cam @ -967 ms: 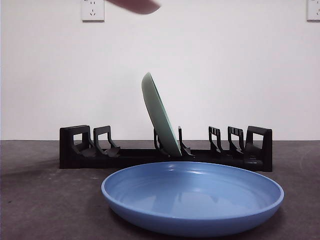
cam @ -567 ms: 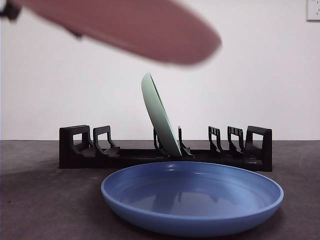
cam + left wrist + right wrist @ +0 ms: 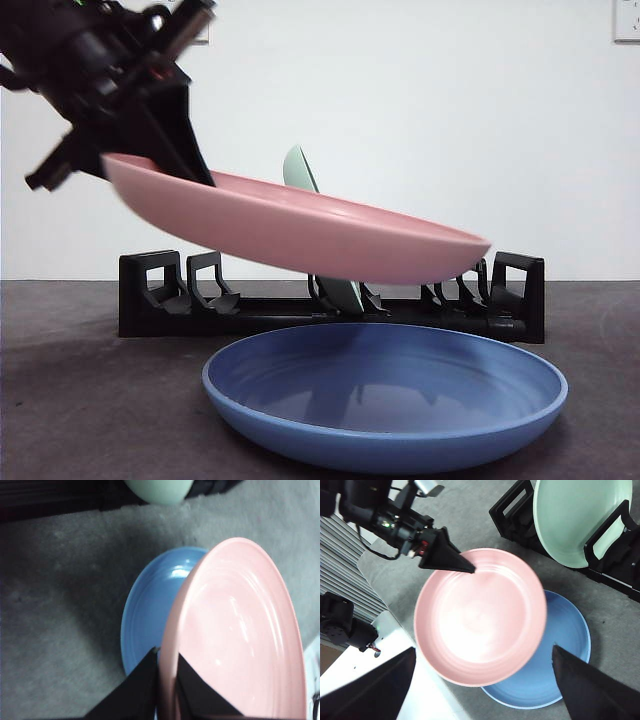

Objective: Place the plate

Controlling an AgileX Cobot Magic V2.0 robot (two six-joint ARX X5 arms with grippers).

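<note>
My left gripper (image 3: 178, 152) comes in from the upper left, shut on the rim of a pink plate (image 3: 300, 232). The plate hangs tilted, low over a blue plate (image 3: 385, 400) that lies on the table in front of a black dish rack (image 3: 150, 300). A pale green plate (image 3: 298, 170) stands upright in the rack's middle slot. The left wrist view shows my jaws pinching the pink plate's edge (image 3: 235, 630) above the blue plate (image 3: 145, 610). My right gripper (image 3: 484, 651) is open, high above the scene, and holds nothing.
The rack (image 3: 515, 510) has free slots on both sides of the green plate (image 3: 575, 520). The grey table (image 3: 80, 400) extends to the left of the blue plate (image 3: 565, 645). A white wall with outlets stands behind.
The pink plate has come down from the top left and moved right, from above the rack to just over the blue plate. The left gripper has come into the front view.
</note>
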